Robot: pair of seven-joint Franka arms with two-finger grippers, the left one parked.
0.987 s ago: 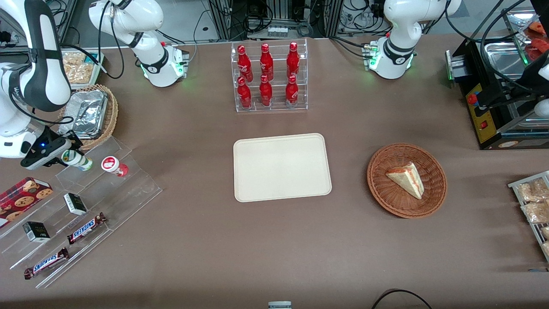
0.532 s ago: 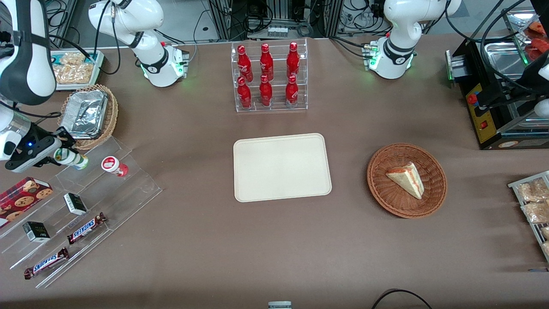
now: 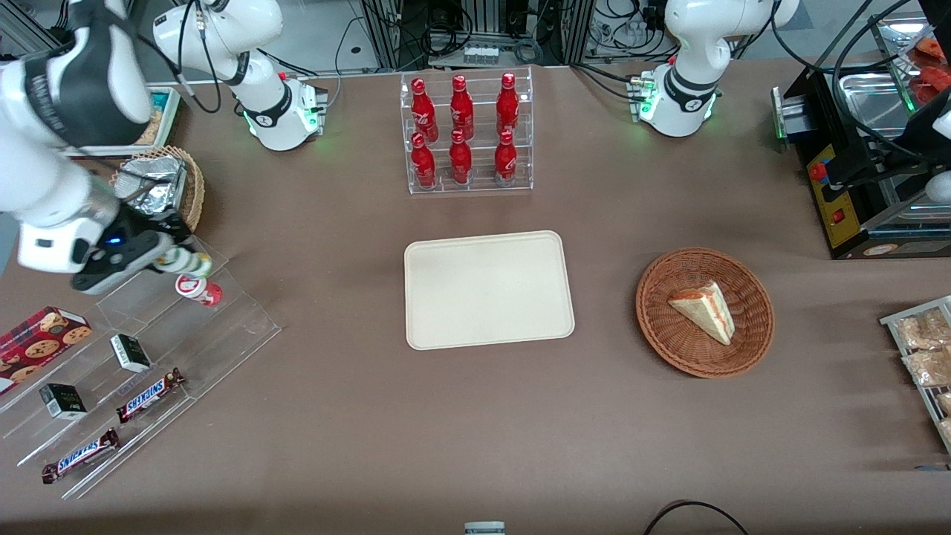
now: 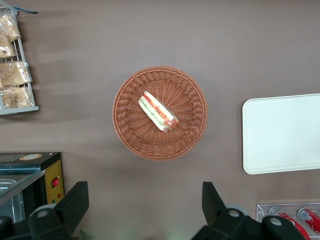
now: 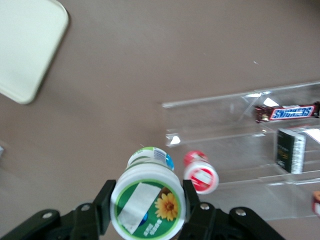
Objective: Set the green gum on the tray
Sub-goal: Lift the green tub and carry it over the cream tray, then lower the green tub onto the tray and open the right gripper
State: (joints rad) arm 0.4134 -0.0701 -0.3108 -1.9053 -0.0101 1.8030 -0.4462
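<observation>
My right gripper [image 3: 174, 256] is shut on the green gum [image 3: 186, 261], a small bottle with a white lid and a green and orange mark. I hold it in the air above the top step of the clear acrylic stand [image 3: 141, 364]. In the right wrist view the green gum [image 5: 147, 202] sits between my black fingers [image 5: 103, 205], lid toward the camera. The red gum bottle [image 3: 198, 289] lies on the stand just below it and shows in the right wrist view too [image 5: 201, 174]. The cream tray [image 3: 488, 289] lies at mid-table, toward the parked arm from my gripper; its corner shows in the wrist view [image 5: 27, 47].
The acrylic stand holds Snickers bars [image 3: 149, 394] and small dark boxes [image 3: 131, 352]. A wicker basket with a foil dish [image 3: 152, 195] stands farther from the camera. A rack of red bottles [image 3: 464, 134] and a wicker basket with a sandwich [image 3: 704, 312] are also on the table.
My gripper has lifted the green gum off the stand and carried it up and toward the tray. The red gum bottle has stayed on the stand.
</observation>
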